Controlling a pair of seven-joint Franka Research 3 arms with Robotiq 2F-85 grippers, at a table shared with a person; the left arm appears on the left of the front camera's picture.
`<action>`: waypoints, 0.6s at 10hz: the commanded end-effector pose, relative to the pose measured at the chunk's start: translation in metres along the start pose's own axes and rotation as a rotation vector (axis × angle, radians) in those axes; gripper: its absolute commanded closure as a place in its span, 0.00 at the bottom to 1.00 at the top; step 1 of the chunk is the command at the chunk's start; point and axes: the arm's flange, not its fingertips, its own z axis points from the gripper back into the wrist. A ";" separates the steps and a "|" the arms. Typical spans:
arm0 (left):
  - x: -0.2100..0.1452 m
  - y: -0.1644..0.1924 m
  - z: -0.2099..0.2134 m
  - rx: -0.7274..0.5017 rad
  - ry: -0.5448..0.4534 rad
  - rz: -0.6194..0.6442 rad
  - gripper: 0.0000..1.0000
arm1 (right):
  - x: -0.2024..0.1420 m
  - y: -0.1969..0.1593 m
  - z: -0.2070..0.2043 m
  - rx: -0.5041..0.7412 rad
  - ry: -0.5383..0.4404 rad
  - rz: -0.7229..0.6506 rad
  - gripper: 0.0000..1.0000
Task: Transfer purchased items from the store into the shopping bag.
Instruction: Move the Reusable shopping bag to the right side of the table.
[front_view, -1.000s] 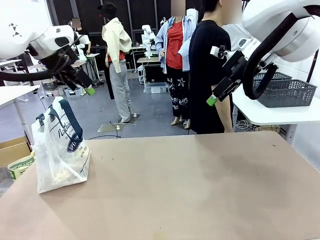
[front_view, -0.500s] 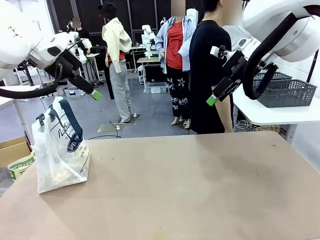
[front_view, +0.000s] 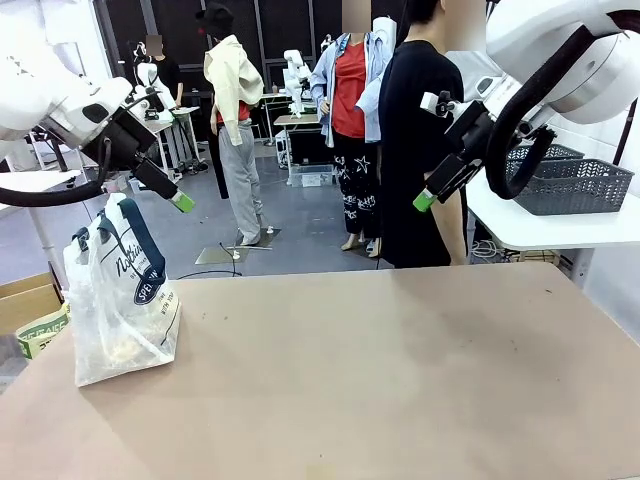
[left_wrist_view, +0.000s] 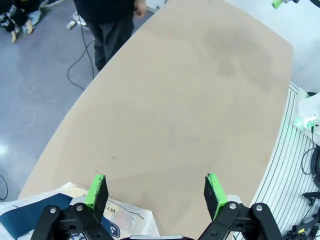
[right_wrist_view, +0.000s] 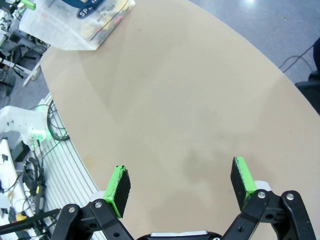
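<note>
Both claws are held released above the tabletop (front_view: 380, 370).
The shopping bag (front_view: 120, 300) is seen standing just below the left claw (left_wrist_view: 156, 192), well apart from the right claw (right_wrist_view: 181, 184).

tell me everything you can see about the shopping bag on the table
The shopping bag is a translucent whitish plastic bag with dark navy handles and a navy oval logo with white lettering. It stands upright, slightly slumped, near the table's left edge on the robot's side, resting on the tabletop. Pale, yellowish contents show faintly through its lower part. Nothing grips it; the left gripper hangs in the air above and beyond it, jaws open.
</note>
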 end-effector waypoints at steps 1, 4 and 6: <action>0.002 0.000 0.000 0.007 -0.009 0.017 0.00 | 0.001 -0.001 0.001 0.001 0.012 0.001 0.00; 0.002 0.000 0.000 0.007 -0.009 0.017 0.00 | 0.001 -0.001 0.001 0.001 0.012 0.001 0.00; 0.002 0.000 0.000 0.007 -0.009 0.017 0.00 | 0.001 -0.001 0.001 0.001 0.012 0.001 0.00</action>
